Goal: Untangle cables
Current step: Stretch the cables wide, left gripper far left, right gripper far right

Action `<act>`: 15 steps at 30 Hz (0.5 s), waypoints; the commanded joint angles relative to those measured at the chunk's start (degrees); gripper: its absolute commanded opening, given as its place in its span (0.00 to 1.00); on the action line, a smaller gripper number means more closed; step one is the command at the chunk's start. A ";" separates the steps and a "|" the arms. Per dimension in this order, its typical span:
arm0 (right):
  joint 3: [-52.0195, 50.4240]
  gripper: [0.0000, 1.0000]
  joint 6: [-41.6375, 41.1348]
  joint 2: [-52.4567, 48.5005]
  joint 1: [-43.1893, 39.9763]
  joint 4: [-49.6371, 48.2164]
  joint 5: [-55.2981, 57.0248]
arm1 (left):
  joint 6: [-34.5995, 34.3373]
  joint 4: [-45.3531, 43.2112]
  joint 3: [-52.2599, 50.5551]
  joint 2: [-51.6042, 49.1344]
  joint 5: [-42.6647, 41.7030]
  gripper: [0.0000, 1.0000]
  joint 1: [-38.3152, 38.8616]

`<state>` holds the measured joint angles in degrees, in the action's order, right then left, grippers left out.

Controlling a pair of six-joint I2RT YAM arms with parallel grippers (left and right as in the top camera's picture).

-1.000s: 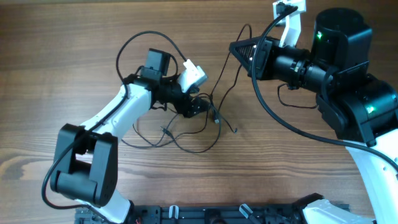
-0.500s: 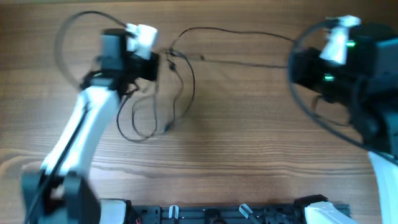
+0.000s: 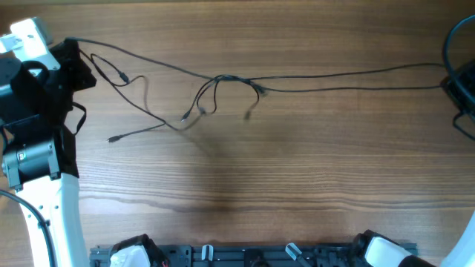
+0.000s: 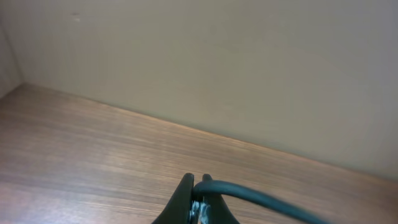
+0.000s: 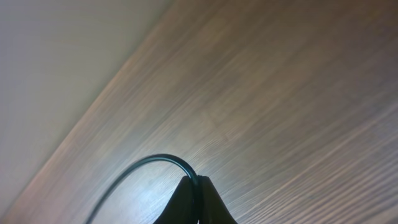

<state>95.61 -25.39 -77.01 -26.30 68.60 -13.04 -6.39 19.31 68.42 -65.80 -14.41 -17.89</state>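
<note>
The cables (image 3: 223, 81) are thin black wires stretched in a long line across the wooden table, with a small knot of loops in the middle. Loose plug ends (image 3: 113, 139) hang off to the left of the knot. My left gripper (image 3: 82, 58) is at the far left, shut on one end of a cable. In the left wrist view the left gripper (image 4: 198, 183) pinches a black cable (image 4: 261, 199) that runs off to the right. My right gripper (image 3: 456, 80) is at the far right edge. In the right wrist view the right gripper (image 5: 198, 182) is shut on a thin cable (image 5: 143, 163) that arcs away to the left.
The table (image 3: 297, 170) is brown wood. A pale wall (image 4: 249, 74) rises behind its far edge. The arms' bases and a black rail (image 3: 252, 256) sit along the near edge.
Both arms have swung apart, the left to the far left and the right to the far right. The coiled cables are pulled out into a long line. The left gripper has shut on a cable.
</note>
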 commanded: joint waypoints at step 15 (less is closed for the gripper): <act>0.81 0.04 14.71 -12.44 -13.11 -0.42 -22.51 | -13.84 -5.07 0.17 -2.62 -0.09 0.04 -8.92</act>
<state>95.64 -20.10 -89.36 -41.04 68.31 -22.06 -18.83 14.87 68.42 -68.47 -9.54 -27.22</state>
